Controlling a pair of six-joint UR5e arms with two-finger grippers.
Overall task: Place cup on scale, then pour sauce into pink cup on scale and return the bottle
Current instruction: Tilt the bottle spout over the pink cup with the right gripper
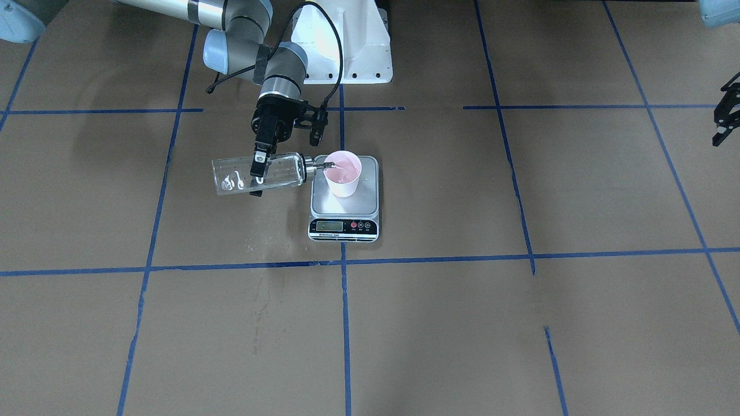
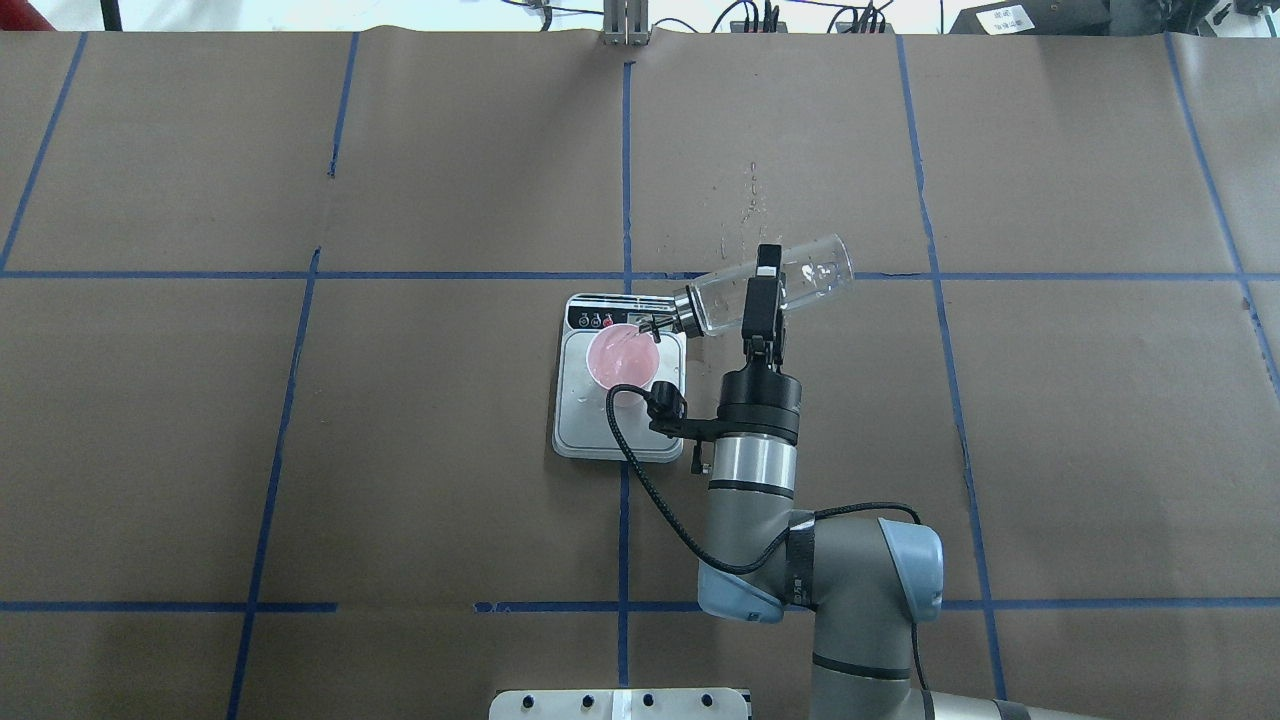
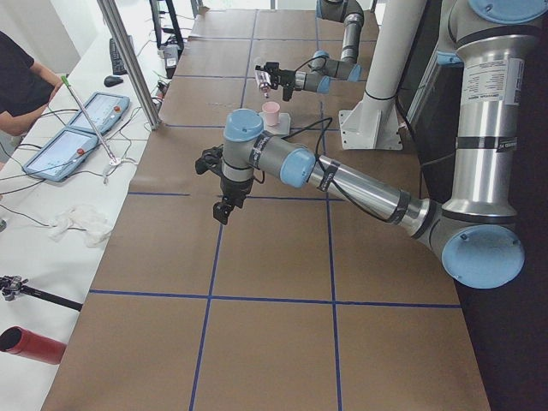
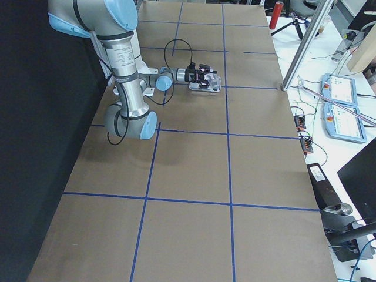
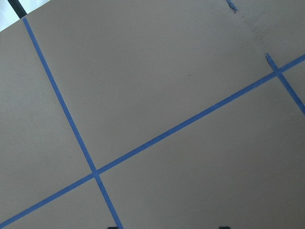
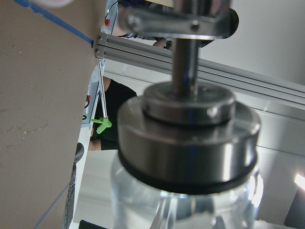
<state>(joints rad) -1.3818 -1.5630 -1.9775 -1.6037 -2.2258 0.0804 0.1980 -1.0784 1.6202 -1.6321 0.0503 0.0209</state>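
The cup (image 2: 622,357) stands upright on the scale (image 2: 575,432), toward the end with the buttons. It is there so the scale can weigh what goes in.

The right end effector (image 2: 762,300) is clenched around the middle of the bottle (image 2: 810,275). The bottle lies tipped almost flat in the air beside the scale, with its silver cap (image 1: 308,168) and little spout pointing at the cup. The spout sits just over the cup's rim, so the sauce can run out and land inside and not on the worktop (image 2: 300,450). The sauce is clear, so it is hard to see. The pink inside of the cup looks a bit wet and shiny, so I think some is already in. This looks like the pouring step. Putting the bottle back is still to do.

The left end effector (image 1: 725,115) hangs far from the scale, out of the way. It holds nothing, and its fingers look spread apart.
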